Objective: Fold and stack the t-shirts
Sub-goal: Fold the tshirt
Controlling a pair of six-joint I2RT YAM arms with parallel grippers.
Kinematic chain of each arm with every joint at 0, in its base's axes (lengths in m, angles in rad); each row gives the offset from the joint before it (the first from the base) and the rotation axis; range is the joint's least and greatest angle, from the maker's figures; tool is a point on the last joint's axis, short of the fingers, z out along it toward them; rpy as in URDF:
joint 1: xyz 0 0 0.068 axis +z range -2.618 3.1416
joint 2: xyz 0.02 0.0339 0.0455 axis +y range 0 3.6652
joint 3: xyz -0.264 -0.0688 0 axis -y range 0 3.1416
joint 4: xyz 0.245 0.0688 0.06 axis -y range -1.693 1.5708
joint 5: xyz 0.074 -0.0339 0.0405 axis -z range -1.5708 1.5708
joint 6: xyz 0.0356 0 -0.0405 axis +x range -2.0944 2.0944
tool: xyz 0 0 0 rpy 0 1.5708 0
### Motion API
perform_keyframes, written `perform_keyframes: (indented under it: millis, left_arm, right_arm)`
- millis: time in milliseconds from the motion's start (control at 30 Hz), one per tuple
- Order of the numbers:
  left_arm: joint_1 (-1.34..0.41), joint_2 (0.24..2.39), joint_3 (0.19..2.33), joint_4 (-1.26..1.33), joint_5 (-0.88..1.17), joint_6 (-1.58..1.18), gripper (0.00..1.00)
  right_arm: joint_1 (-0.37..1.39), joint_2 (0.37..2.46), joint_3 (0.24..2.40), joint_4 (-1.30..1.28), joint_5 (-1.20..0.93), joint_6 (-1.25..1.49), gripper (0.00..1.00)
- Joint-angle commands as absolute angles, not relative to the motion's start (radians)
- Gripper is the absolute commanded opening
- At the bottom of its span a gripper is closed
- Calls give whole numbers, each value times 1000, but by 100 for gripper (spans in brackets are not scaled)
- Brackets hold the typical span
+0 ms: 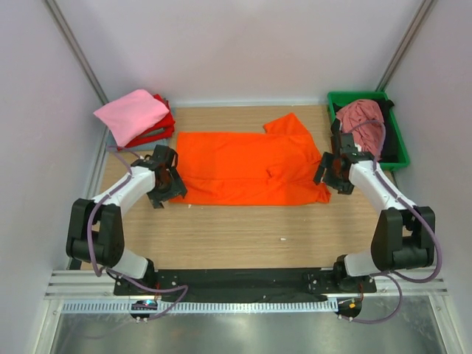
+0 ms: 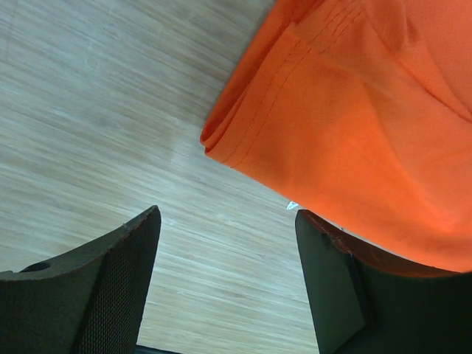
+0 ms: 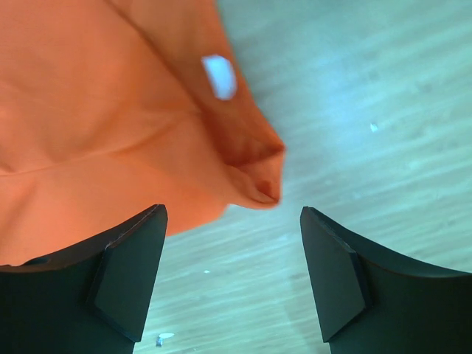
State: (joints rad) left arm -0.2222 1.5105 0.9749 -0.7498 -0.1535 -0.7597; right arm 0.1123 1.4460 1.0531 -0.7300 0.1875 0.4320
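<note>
The bright orange t-shirt [image 1: 251, 168] lies spread flat on the wooden table, one sleeve sticking up at the back right. My left gripper [image 1: 168, 184] is open and empty at the shirt's near left corner; that folded corner [image 2: 221, 144] lies just ahead of the jaws. My right gripper [image 1: 332, 177] is open and empty at the shirt's near right corner [image 3: 262, 184], which lies between and ahead of the fingers. A folded light pink t-shirt [image 1: 131, 113] lies on a red one [image 1: 164, 127] at the back left. A dusty rose t-shirt [image 1: 360, 116] is bunched in the green tray [image 1: 397, 140].
The green plastic tray stands at the back right corner, close behind my right arm. The pink and red stack sits at the back left, behind my left arm. White walls enclose the table on three sides. Bare wood [image 1: 251, 236] lies in front of the orange shirt.
</note>
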Motion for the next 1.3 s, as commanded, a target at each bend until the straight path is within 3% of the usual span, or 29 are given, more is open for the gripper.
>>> perform_keyframes:
  millis: [0, 133, 233, 367, 833, 900, 1033, 1267]
  left_arm:
    - [-221, 1448, 934, -652, -127, -790, 75]
    - [-221, 1445, 900, -629, -135, -798, 74]
    - [-221, 1445, 893, -623, -144, -799, 74]
    - [-221, 1448, 891, -624, -150, -798, 73]
    - [-219, 1443, 861, -620, -201, -793, 73]
    - [-219, 1442, 854, -618, -206, -793, 73]
    - [-219, 1442, 841, -606, -219, -796, 73]
    - [-219, 1453, 836, -575, -247, -810, 70]
  right_arm:
    - [26, 1373, 954, -674, 57, 482, 79]
    - [-54, 1344, 881, -640, -32, 495, 74]
    - [-103, 1341, 835, -594, -78, 517, 63]
    - [-126, 1385, 795, -536, -121, 517, 56]
    - [-147, 1496, 761, -434, -112, 519, 55]
    - [-153, 1505, 753, -419, -109, 514, 50]
    - [-160, 1522, 744, -394, -127, 511, 24]
    - [-161, 1526, 746, -387, -140, 502, 9]
